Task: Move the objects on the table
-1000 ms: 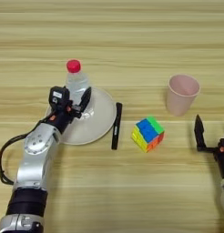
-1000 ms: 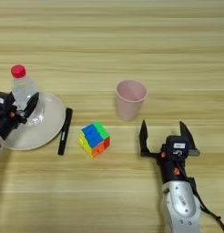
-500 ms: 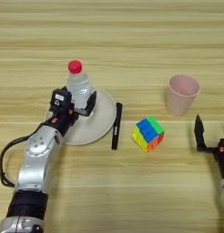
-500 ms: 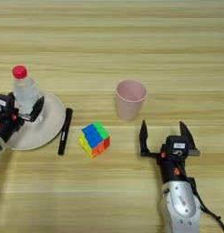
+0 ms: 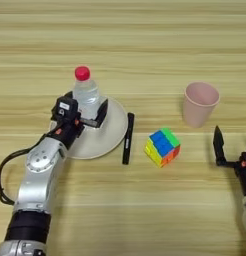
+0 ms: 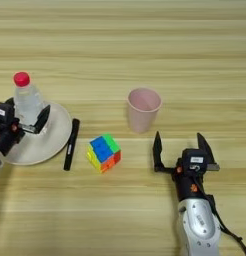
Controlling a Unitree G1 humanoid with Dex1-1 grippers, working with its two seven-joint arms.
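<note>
Bottle: The clear bottle (image 5: 87,96) with the red cap (image 5: 82,73) stood upright on the cream plate (image 5: 106,141), toward the plate's back left side.

How the bottle may handle: It looked light and thin, so I think a hard squeeze could dent it. It was tall and narrow, so it could tip. The smooth plastic may be slippery. The best spot to hold it seemed to be low on its round body, where the fingers were.

Left gripper: The left gripper (image 5: 86,114) was at the bottle. One black finger (image 5: 101,112) was on the bottle's right side and the other was on its left side, so the bottle sat between them. The fingers were spread wide around the bottle's lower part. They were not pressing on it.

Right gripper: The right gripper (image 6: 179,147) was near the front right of the table (image 5: 123,45), just in front of the pink cup (image 6: 143,108). Its two fingers were spread wide apart. It held nothing and touched nothing.

Cube: The colourful cube (image 5: 162,146) sat on the table between the pen and the right gripper. It looked hard and blocky, so its flat sides should be easy to pinch.

Pen: The black pen (image 5: 128,138) lay just beside the plate's right edge. It was thin and could roll.

Cup: The pink cup stood upright, well apart from the plate. It looked light.
</note>
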